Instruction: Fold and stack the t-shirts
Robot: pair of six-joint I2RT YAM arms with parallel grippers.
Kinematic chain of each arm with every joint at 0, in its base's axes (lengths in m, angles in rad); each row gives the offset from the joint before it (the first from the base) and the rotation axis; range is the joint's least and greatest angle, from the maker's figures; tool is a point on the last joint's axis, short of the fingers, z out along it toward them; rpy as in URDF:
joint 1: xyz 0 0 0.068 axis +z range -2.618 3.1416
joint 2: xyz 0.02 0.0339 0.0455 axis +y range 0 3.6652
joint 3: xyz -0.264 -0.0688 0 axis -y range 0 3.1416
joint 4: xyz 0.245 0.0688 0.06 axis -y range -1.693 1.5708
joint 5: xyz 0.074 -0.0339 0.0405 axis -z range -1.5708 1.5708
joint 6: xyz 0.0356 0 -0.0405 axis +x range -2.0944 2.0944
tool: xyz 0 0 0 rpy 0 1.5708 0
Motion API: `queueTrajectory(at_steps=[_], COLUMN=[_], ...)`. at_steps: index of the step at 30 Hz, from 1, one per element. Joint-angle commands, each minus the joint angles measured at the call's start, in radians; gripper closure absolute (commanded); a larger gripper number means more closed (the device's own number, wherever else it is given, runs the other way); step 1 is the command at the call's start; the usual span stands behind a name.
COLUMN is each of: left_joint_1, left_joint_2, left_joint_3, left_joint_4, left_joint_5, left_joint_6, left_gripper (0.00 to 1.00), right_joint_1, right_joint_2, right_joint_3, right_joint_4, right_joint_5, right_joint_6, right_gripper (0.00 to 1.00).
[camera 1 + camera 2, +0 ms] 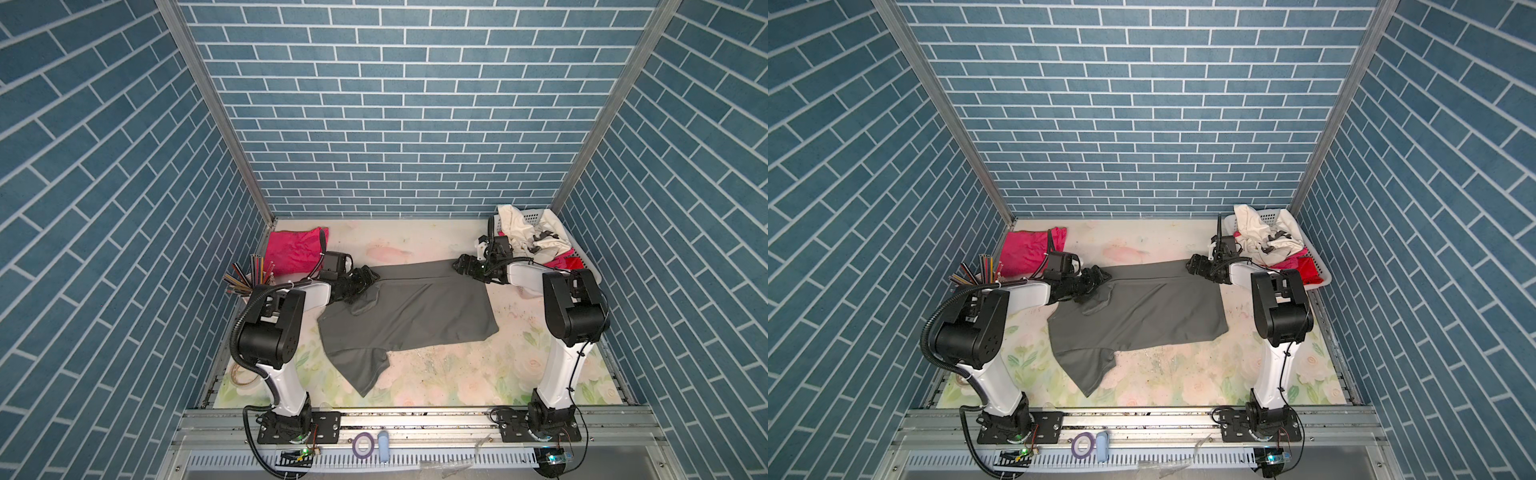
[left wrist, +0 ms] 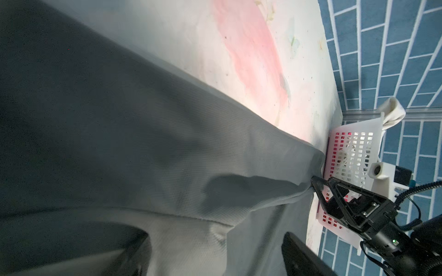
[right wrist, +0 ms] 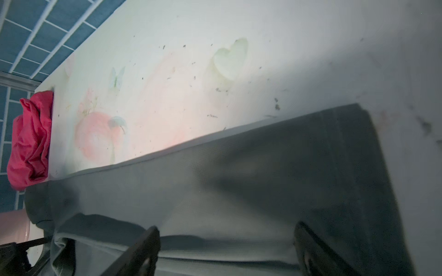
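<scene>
Top views: white basket [image 1: 533,215] with cream cloth [image 1: 524,233], pink cloth [image 1: 568,263]

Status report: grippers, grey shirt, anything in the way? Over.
Left gripper, right gripper open at far edge of grey shirt. Shirt spread, sleeve out. Pink shirt apart; nothing blocking.

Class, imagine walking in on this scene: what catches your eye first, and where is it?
The large dark grey t-shirt spread across the middle of the table stands out first, with the left gripper and right gripper open at its far edge. Next comes the hot pink t-shirt in the far left corner, and a white basket heaped with pale cloth in the far right.
</scene>
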Motion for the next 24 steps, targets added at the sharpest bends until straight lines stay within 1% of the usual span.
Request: queueTrajectory(at_steps=[1,6,11,13,16,19,21,22,24], left_joint_1=[-0.022,-0.02,-0.012,0.002,0.023,0.018,-0.001,-0.024,-0.086], left_joint_2=[0.05,0.039,-0.017,-0.03,-0.062,-0.122,-0.168,-0.197,-0.257], left_joint_3=[0.047,0.142,0.145,0.138,0.133,0.129,0.128,0.133,0.129], left_joint_4=[-0.085,-0.216,-0.31,-0.332,-0.366,-0.382,-0.391,-0.401,-0.421], left_joint_5=[-0.033,-0.11,-0.203,-0.214,-0.247,-0.304,-0.35,-0.385,-0.474], left_joint_6=[0.013,0.092,0.152,0.166,0.197,0.23,0.247,0.259,0.284], left_gripper=[0.12,0.12,0.12,0.12,0.12,0.12,0.12,0.12,0.12], right_joint_1=[-0.033,-0.029,0.009,0.021,0.043,0.056,0.057,0.057,0.056], right_joint_2=[0.053,0.013,-0.063,-0.104,-0.212,-0.341,-0.427,-0.477,-0.563], right_joint_3=[-0.009,0.023,0.038,0.021,-0.045,-0.142,-0.227,-0.278,-0.375], right_joint_4=[-0.081,-0.106,-0.134,-0.136,-0.14,-0.168,-0.193,-0.203,-0.217], right_joint_5=[0.049,0.009,0.006,0.003,0.026,0.09,0.154,0.178,0.192], right_joint_6=[-0.045,-0.041,-0.034,-0.017,0.003,0.035,0.069,0.089,0.126], right_gripper=[0.11,0.1,0.09,0.09,0.08,0.08,0.08,0.08,0.04])
